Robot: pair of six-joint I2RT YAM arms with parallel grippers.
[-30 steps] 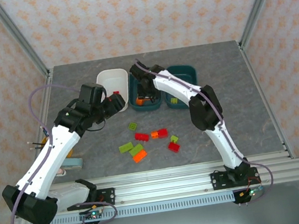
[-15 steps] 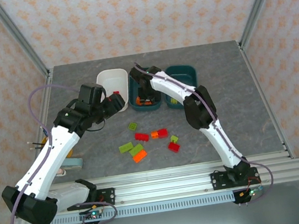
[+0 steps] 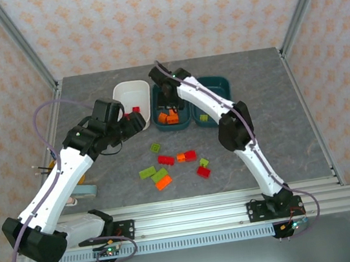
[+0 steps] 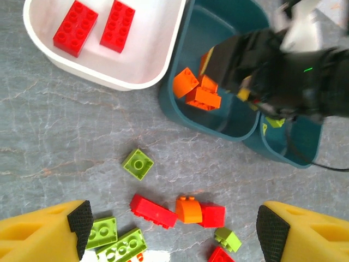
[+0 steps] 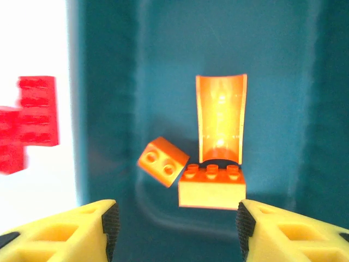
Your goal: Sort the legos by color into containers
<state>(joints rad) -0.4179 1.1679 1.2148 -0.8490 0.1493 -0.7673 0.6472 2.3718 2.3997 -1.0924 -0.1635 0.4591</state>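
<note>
While the right gripper (image 5: pixel 174 232) is hovering over the middle dark teal rounded plastic tub (image 4: pixel 188 43), I am reading its yellow fingers (image 5: pixel 65 232) as spread apart, with nothing between them. Below it in that tub, three orange studded plastic bricks (image 5: pixel 212 185) are lying together: a curved piece, a rectangular block touching its near end, and a small tilted one just left of that.

The left gripper (image 4: pixel 174 234) is hanging over the grey marbled table (image 4: pixel 54 125), near side of the tubs. Its jaws are standing wide and are holding nothing.

The white rounded plastic tub (image 4: pixel 152 49), at the far left, is holding two red studded bricks (image 4: pixel 76 28) side by side. It is sitting just beside the middle tub. In the right dark teal tub (image 4: pixel 297 147) I am seeing a lime green piece (image 4: pixel 275 122), partly hidden by the right arm.

Loose bricks are lying on the table near the tubs: a lime green square (image 4: pixel 137 164), a long red brick (image 4: pixel 153 210), and a small orange brick (image 4: pixel 188 209) touching another red one (image 4: pixel 211 215). More lime green ones (image 4: pixel 103 232) are lying at the near left.
</note>
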